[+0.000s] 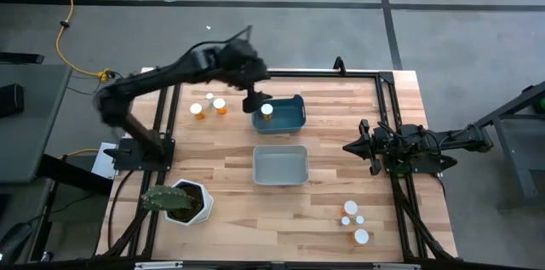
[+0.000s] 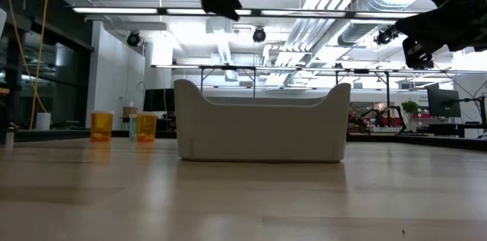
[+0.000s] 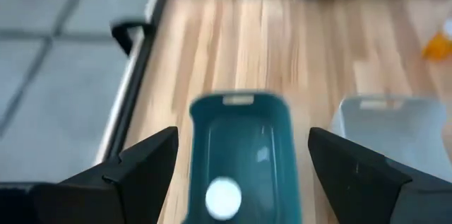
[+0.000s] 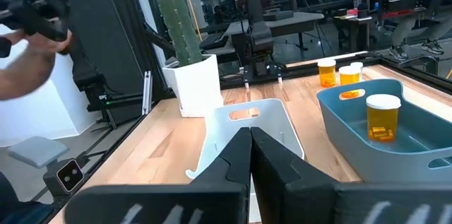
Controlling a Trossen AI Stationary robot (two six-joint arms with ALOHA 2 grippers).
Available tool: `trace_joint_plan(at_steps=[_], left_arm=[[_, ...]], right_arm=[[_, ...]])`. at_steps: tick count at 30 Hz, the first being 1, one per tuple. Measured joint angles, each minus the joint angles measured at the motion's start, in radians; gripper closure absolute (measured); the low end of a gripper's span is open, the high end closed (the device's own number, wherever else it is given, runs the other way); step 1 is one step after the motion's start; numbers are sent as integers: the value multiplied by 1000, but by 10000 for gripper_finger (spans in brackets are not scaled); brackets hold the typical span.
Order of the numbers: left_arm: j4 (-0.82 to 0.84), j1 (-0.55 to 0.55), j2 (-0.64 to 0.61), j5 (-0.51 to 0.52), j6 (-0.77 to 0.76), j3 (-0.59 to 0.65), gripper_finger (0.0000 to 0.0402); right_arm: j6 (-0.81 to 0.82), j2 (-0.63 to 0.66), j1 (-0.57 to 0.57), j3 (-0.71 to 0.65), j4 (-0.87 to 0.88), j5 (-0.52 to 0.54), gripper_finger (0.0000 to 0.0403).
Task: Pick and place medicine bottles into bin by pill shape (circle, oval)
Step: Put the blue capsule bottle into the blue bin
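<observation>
An orange medicine bottle with a white cap [image 1: 266, 110] stands upright on its base in the blue bin [image 1: 289, 121]; it also shows in the right wrist view [image 4: 383, 116]. My left gripper [image 1: 255, 100] hovers open and empty above that bin's left end; its wrist view shows the open fingers [image 3: 241, 136] on either side of the white cap [image 3: 224, 197] far below. Two orange bottles [image 1: 197, 110] [image 1: 220, 106] and a greenish one [image 1: 209, 98] stand left of the blue bin. Several white-capped bottles [image 1: 353, 219] stand at the near right. My right gripper [image 1: 349, 146] waits shut at the right.
A grey-white bin [image 1: 280, 166] stands near the table's middle, just nearer than the blue one. A white hexagonal pot with a cactus [image 1: 183, 202] stands at the near left. A black frame [image 1: 387, 117] runs around the table's edges. A person's hand [image 4: 28, 12] shows beyond the table.
</observation>
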State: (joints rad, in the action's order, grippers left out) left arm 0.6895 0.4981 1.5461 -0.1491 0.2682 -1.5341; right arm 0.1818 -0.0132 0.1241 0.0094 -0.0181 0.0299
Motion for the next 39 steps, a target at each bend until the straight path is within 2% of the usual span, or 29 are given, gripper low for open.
trace_joint_plan(at_steps=[6,10,13,16,21,35,39], left_arm=[[-482,-11,-289,1,-87,476,94],[-795,-9,-428,6,-172,749,94],[-1011,-10,-497,5,-222,900,94],[-1159,-10,-540,5,-251,1000,94],[-1239,-10,-567,5,-265,1072,94],[-1283,-10,-568,6,-275,1073,94],[-1298,-10,-568,6,-283,1073,94]], right_arm=[[0,0,0,0,0,0,402],[0,0,0,0,0,0,402],[0,0,0,0,0,0,402],[0,0,0,0,0,0,402],[0,0,0,0,0,0,402],[-4,0,0,0,0,0,402],[-99,0,0,0,0,0,402]])
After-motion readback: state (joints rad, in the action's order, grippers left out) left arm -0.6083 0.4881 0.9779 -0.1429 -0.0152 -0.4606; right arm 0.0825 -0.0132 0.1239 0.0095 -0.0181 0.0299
